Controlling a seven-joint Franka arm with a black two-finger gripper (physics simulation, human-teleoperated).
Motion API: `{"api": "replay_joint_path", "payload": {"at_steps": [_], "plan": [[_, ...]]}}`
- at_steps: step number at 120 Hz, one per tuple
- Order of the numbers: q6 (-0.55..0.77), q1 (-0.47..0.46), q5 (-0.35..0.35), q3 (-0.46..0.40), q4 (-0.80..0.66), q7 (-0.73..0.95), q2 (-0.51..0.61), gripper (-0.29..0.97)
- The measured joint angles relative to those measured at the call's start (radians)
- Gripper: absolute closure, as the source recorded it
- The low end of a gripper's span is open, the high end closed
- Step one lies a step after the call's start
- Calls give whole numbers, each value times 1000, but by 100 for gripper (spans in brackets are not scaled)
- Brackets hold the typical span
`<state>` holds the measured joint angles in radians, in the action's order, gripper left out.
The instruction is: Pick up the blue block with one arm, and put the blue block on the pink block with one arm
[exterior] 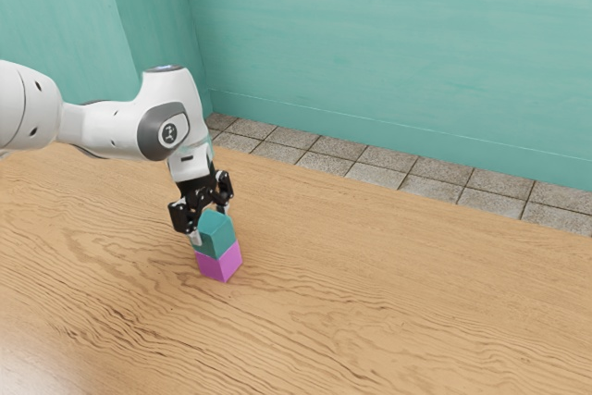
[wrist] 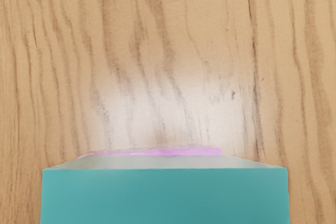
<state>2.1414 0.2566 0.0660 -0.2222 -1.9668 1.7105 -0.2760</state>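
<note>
Blue block (exterior: 216, 232): teal-blue cube, standing on the pink block (exterior: 220, 263), edges nearly flush, upright.
Pink block: flat on the wood table (exterior: 388, 302), under the blue one; in the wrist view a thin pink strip peeks out past the blue top.
Gripper (exterior: 210, 225): comes down from above and is closed on the blue block, one finger against its near-left face, the other at the far side, partly hidden behind it.
Wrist view: blue block sits right under the hand, with bare wood grain beyond it.
Stage: by my reading the stack is made and what remains is the release.
Weight: looks light, a small solid cube.
Stiffness: rigid, with flat faces that will not give under the pads.
Surface: smooth and matte-looking; could slip if pinched at a corner, less so face to face.
Hold: two opposite vertical faces, in the upper half, so the pads stay clear of the pink block.
Risk: a sideways drag while letting go could shift the blue block off centre or nudge the pink one.
Next: open straight, then lift vertically.
</note>
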Motion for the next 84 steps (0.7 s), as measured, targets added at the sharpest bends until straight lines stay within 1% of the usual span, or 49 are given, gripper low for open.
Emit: {"api": "replay_joint_path", "payload": {"at_steps": [12, 24, 40, 52, 56, 61, 66, 74, 84], "plan": [[-8, 5, 1, -1, 0, 5, 12, 6], [-38, 14, 6, -7, -1, 9, 74, 4], [-144, 18, 21, -15, -2, 8, 261, 2], [-266, 10, 29, -15, 3, -33, 401, 1], [-310, 6, 26, -19, 31, -58, 430, 1], [-364, -5, -7, -38, 97, -95, 443, 1], [-409, -26, -34, -48, 150, -133, 426, 1], [-465, -28, -50, -54, 205, -200, 397, 0], [-513, -31, -62, -58, 229, -274, 385, 0]]}}
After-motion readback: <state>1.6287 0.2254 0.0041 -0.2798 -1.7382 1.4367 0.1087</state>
